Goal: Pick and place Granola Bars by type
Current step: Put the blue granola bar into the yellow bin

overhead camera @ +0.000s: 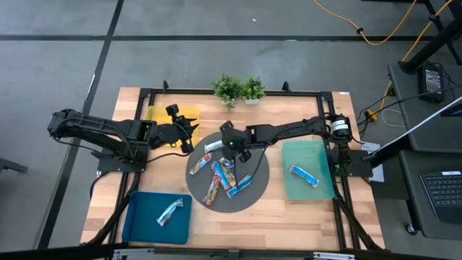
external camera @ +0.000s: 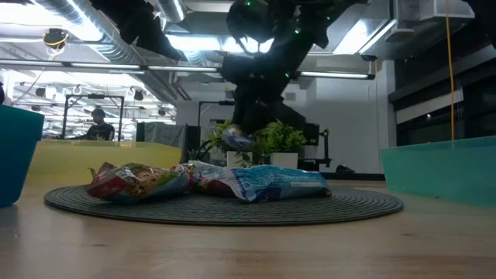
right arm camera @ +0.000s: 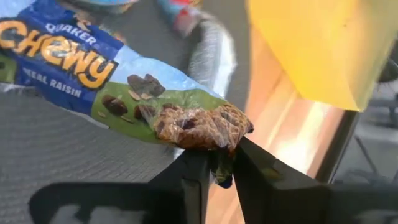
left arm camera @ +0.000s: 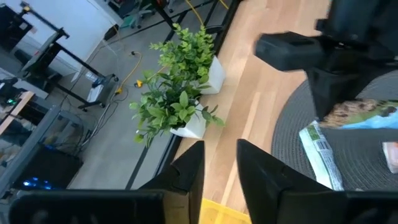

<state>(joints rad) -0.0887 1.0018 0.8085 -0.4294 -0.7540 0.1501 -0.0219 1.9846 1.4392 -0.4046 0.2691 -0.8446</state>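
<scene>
Over grey mat (overhead camera: pixel 254 189) rim: right claw (right arm camera: pixel 214 167) clamps bar (right arm camera: pixel 124 81); left claw (left arm camera: pixel 219 163) apart.

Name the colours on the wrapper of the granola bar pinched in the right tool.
Blue and green granola bar, seen best in the right wrist view.

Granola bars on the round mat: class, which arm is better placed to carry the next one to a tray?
Right. The right gripper has its jaws shut on a granola bar above the round mat; the left gripper holds nothing.

Two dark jointed arms, each tipped with a black two-fingered tool (right arm camera: pixel 214 180)
</scene>
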